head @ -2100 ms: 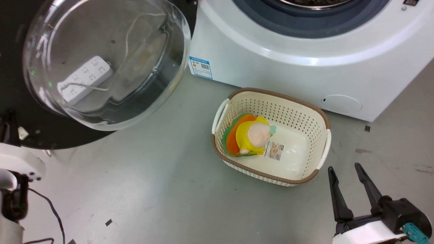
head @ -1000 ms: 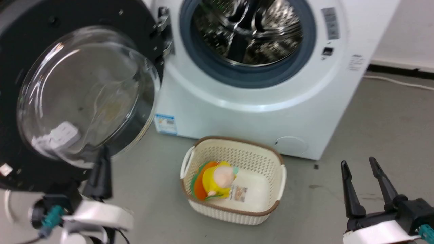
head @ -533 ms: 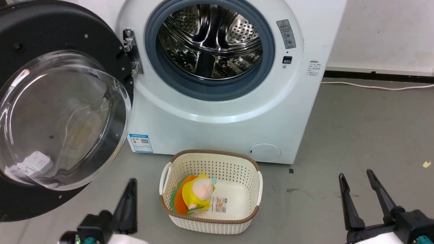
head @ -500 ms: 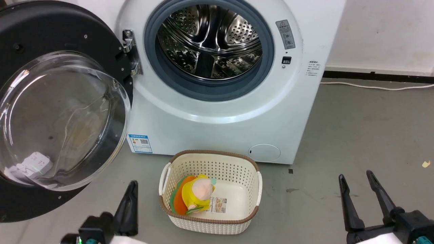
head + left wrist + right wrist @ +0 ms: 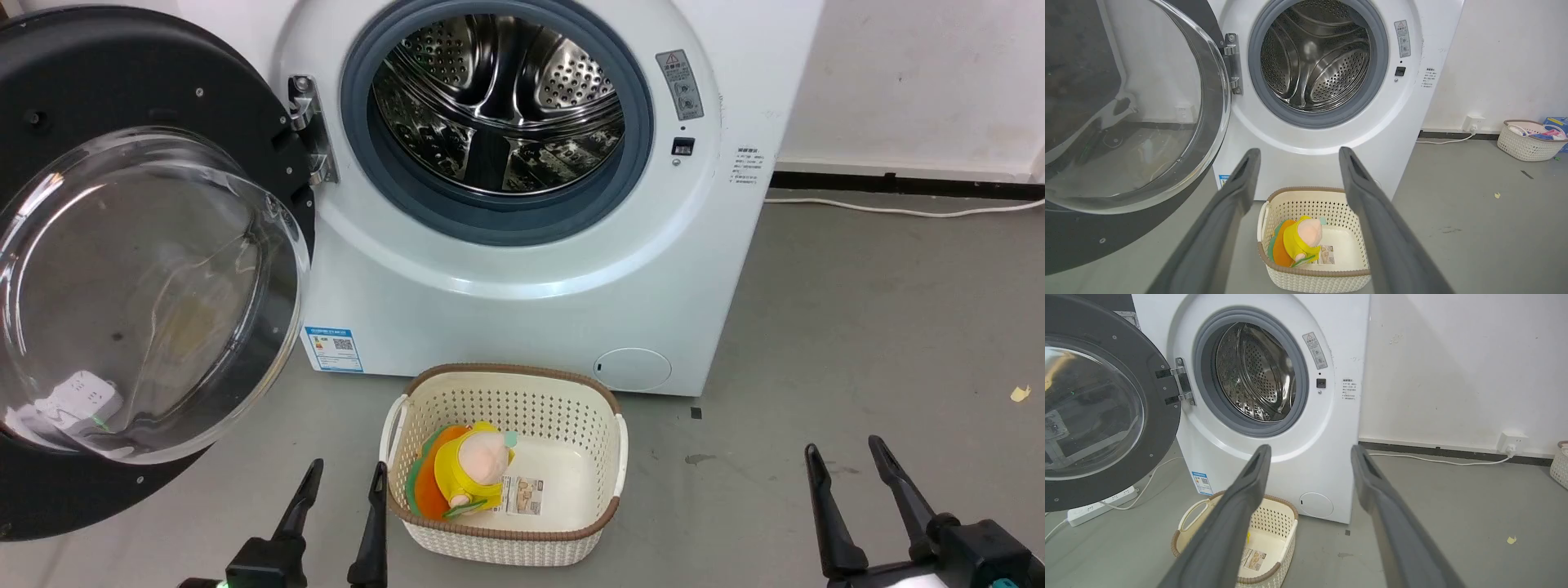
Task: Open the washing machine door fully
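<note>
The washing machine door (image 5: 139, 269) is a glossy black disc with a bulging clear glass bowl, swung wide to the left on its metal hinge (image 5: 304, 131). It also appears as the door (image 5: 1126, 114) and the door (image 5: 1098, 412) in the wrist views. The steel drum (image 5: 498, 102) lies exposed inside its grey rubber ring. My left gripper (image 5: 343, 478) stands open low on the floor side, below the door and apart from it. My right gripper (image 5: 843, 459) is open at the lower right, holding nothing.
A cream perforated basket (image 5: 608, 425) holding a yellow and orange plush toy (image 5: 465, 474) sits on the floor before the machine. A white power strip (image 5: 1098, 504) and cable lie under the door. Another basket (image 5: 1527, 141) stands by the right wall.
The head camera lifted from the floor to face the machine front. My left gripper came back from beside the door's lower edge to the bottom of the view, both fingers now showing apart.
</note>
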